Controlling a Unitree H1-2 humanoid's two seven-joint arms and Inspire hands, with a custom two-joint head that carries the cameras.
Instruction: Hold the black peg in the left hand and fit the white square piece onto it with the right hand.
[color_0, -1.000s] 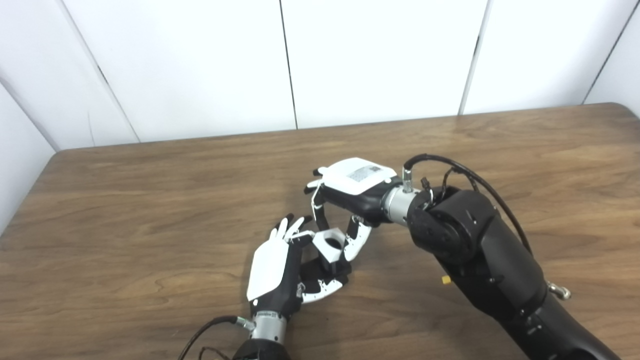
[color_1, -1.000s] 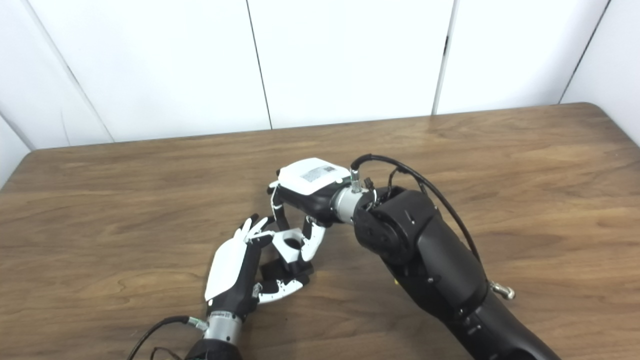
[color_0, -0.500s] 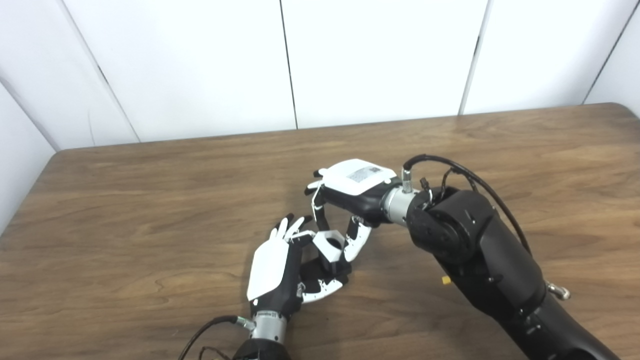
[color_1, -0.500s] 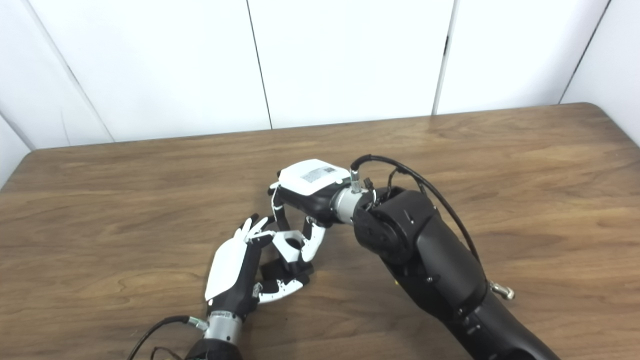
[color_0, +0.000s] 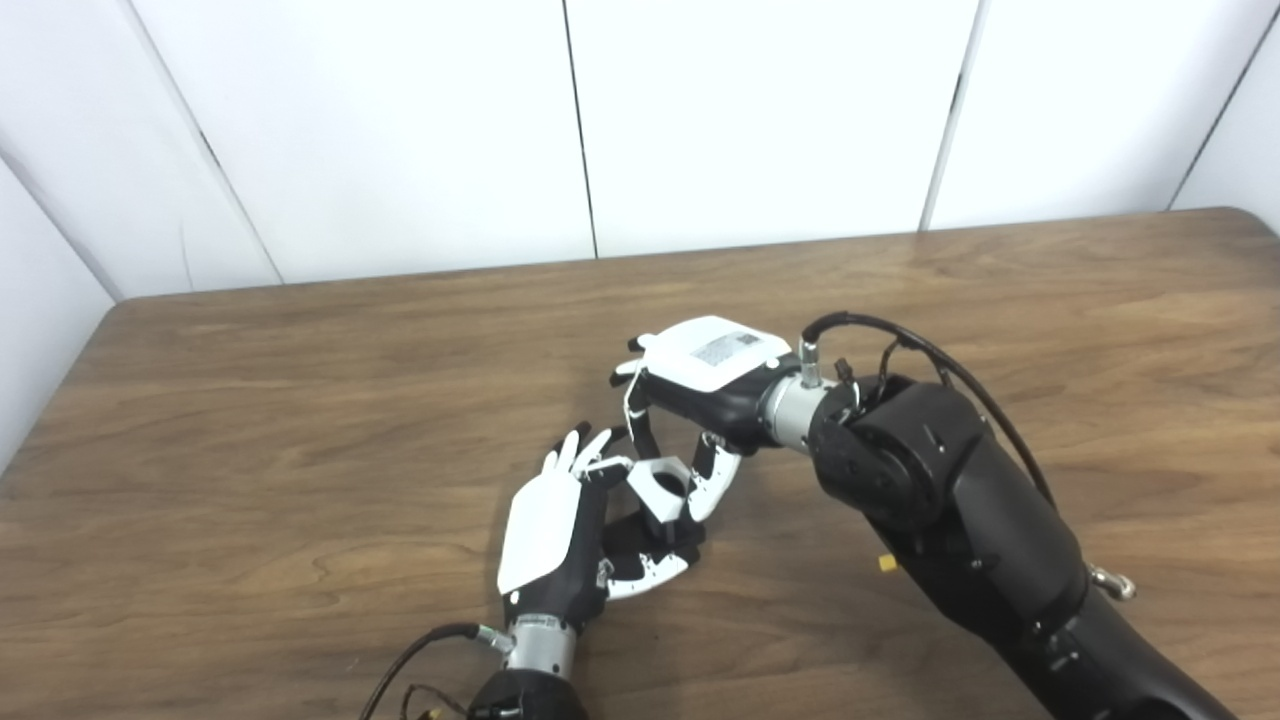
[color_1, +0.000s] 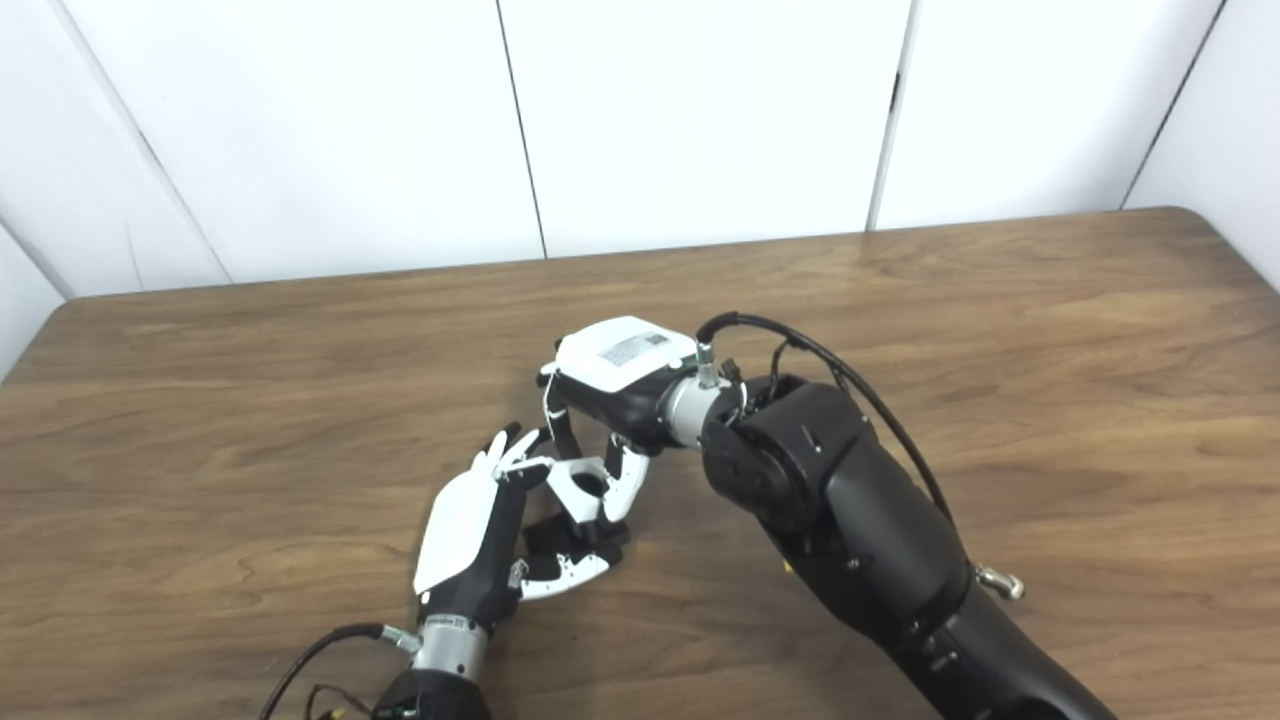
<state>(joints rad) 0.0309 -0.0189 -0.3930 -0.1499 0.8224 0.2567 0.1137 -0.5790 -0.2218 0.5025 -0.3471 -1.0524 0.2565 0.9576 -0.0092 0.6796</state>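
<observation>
Nearest the camera, the left robot hand (color_0: 560, 535) stands with its white back turned outward and its palm facing the right arm. Its fingers and thumb curl around the black peg (color_0: 655, 535), most of which is hidden inside the grasp; only a dark block shows between the thumb and the fingertips. Held this way, the peg seems braced low over the bench (color_0: 250, 480) with its upper end free, so that something can come down onto it.

Just beyond and above the peg sits the white piece (color_0: 660, 482), with its round hole facing upward. The right robot hand (color_0: 690, 420) reaches over it from the far side, wrist bent down, and pinches it between thumb and fingers at its opposite sides. That side grip leaves the hole clear, which is presumably why the piece is taken by its edges and not from above. The piece lies directly over the peg and close to the left fingertips (color_0: 580, 452); whether the peg's tip has already entered the hole cannot be told from either view, because the dark interior of the hole and the peg merge.

My judgement is that this is the seating stage: alignment looks nearly done, and what remains is a straight push down without tilting.

Farther from the peg, the bench runs back to a white panelled wall (color_0: 760, 120).
</observation>
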